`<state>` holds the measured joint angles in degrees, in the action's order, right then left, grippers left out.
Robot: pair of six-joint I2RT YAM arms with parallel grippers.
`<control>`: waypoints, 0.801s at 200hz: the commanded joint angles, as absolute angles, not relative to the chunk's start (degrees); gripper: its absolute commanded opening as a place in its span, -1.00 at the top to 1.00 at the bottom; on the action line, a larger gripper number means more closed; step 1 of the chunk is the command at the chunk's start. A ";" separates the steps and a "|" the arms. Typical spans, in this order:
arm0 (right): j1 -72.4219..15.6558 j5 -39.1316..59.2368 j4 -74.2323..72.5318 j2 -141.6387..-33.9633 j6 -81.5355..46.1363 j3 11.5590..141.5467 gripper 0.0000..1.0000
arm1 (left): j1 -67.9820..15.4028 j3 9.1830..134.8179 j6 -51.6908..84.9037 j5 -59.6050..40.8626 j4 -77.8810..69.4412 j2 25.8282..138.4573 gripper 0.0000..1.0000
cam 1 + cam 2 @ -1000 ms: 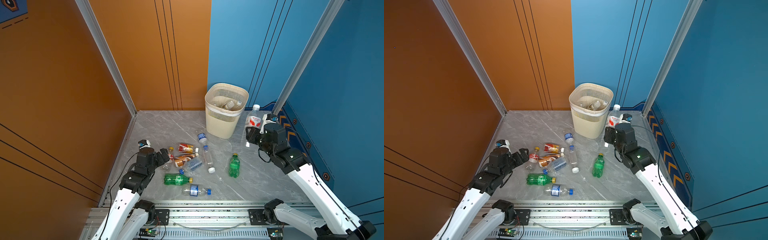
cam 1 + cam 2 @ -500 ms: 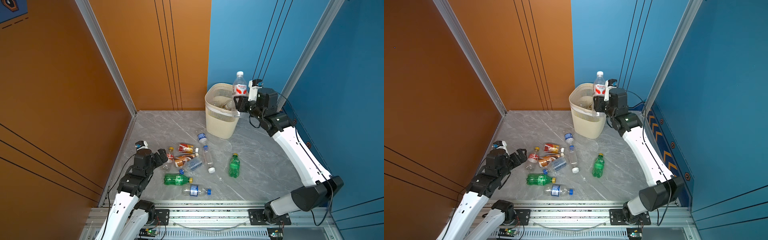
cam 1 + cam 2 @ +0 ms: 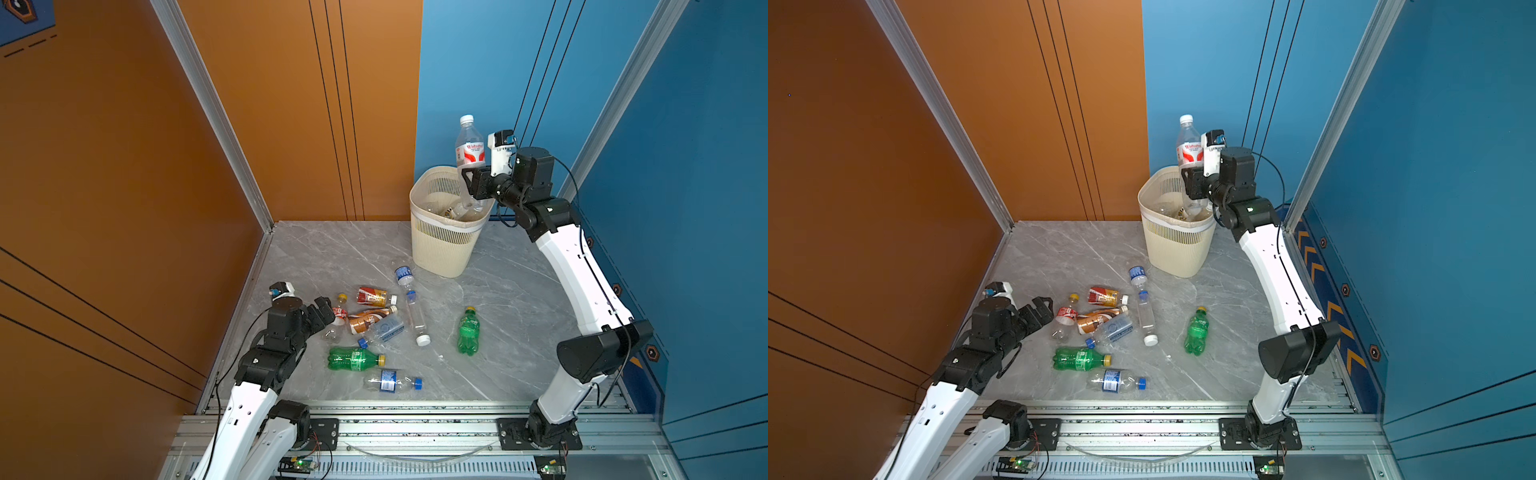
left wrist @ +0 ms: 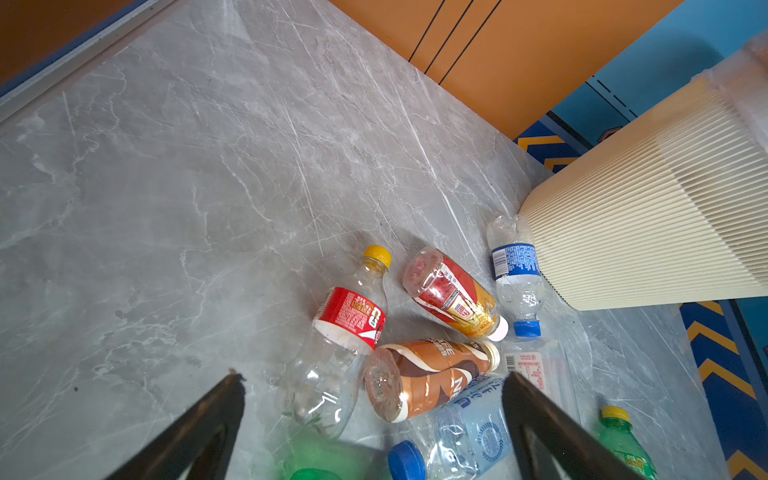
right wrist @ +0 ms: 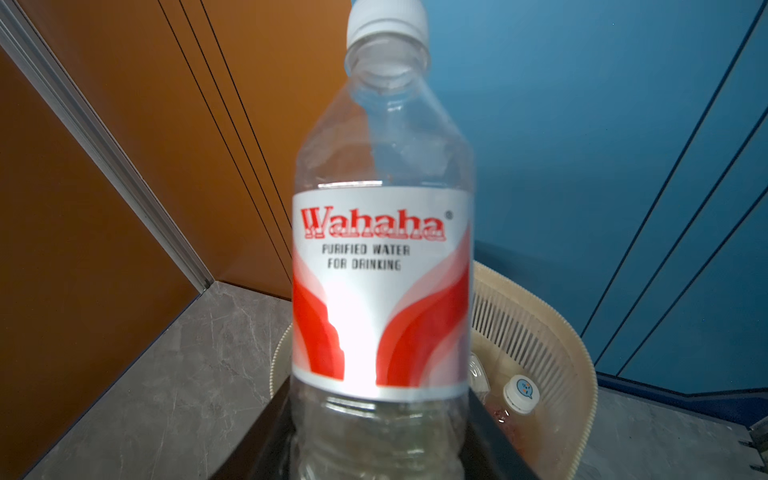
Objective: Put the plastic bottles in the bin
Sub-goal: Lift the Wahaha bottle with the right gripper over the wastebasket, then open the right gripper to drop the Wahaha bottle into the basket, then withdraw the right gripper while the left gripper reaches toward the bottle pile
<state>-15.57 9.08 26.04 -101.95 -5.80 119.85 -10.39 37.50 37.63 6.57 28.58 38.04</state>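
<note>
In R-wrist view: bottle (image 5: 382, 291) fine print

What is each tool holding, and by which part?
The right tool grips the clear Wahaha bottle by its lower body, below the label, upright over the bin. The left tool is open and holds nothing.

Illumination is bright and even from above in both top views; shadows are soft. Right wrist view: Wahaha bottle (image 5: 380, 270) label shows white glare, lettering smeared. Left wrist view: nearest green bottle (image 4: 318, 461) is out of focus.
</note>
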 commanded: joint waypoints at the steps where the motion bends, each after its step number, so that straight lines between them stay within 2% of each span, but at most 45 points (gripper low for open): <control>1: -15.04 10.79 30.49 -105.60 -2.85 122.99 -0.05 | -9.89 36.90 38.41 5.33 29.23 37.97 -0.95; 34: -15.00 10.73 32.27 -108.97 -1.46 125.03 -0.09 | -9.69 37.09 38.57 5.36 29.36 37.89 -0.95; 42: -15.00 10.63 33.11 -109.83 -1.16 126.00 -0.21 | -9.68 37.13 38.66 5.34 29.39 37.91 -0.95; 56: -14.94 9.19 34.43 -110.67 -1.12 127.68 -0.65 | -9.73 37.35 39.05 5.14 29.40 37.97 -0.95; 65: -14.95 8.64 34.31 -110.28 -1.30 127.88 -0.80 | -9.68 37.57 39.12 4.94 29.40 38.06 -0.95; 89: -15.00 6.29 32.40 -106.81 -3.54 127.77 -1.00 | -9.69 38.08 39.64 4.66 29.41 38.33 -0.95; 113: -15.03 4.78 30.84 -101.19 -6.35 126.16 -0.99 | -9.67 38.29 40.20 4.40 29.18 38.58 -0.95; 133: -15.11 3.37 26.03 -92.15 -9.49 115.68 -1.00 | -9.75 38.20 40.94 3.87 28.57 39.01 -0.95; 160: -15.37 0.71 13.50 -74.37 -16.61 87.55 -0.99 | -10.13 37.65 42.09 2.99 27.40 39.70 -0.95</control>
<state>-15.31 4.25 24.05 -87.20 -9.10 105.43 -10.09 37.52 40.60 4.82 28.45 39.33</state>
